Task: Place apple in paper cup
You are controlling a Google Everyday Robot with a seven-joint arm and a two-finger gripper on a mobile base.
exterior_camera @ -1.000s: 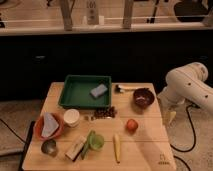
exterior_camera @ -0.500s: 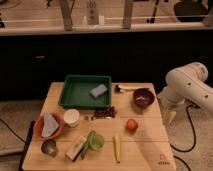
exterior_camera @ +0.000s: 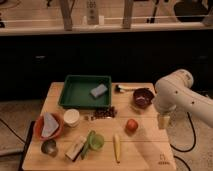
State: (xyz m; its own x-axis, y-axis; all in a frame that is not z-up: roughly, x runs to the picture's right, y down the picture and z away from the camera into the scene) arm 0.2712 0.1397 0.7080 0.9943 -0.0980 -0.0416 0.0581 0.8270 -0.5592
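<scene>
The apple (exterior_camera: pixel 131 125), small, round and red-orange, lies on the wooden table (exterior_camera: pixel 145 155) right of centre. The paper cup (exterior_camera: pixel 72 117), white with a pale inside, stands upright on the left side, just below the green tray. My gripper (exterior_camera: pixel 162 121) hangs from the white arm over the table's right edge, a short way right of the apple and apart from it. It is open, with nothing between its fingers. The cup is far to the gripper's left.
A green tray (exterior_camera: pixel 67 92) holding a grey-blue sponge (exterior_camera: pixel 98 90) sits at the back. A dark bowl (exterior_camera: pixel 143 97) is behind the apple. An orange bowl (exterior_camera: pixel 37 125), a metal cup (exterior_camera: pixel 48 147) and a light green cup (exterior_camera: pixel 96 141) crowd the front left, and a yellow banana (exterior_camera: pixel 117 147) lies at the front centre.
</scene>
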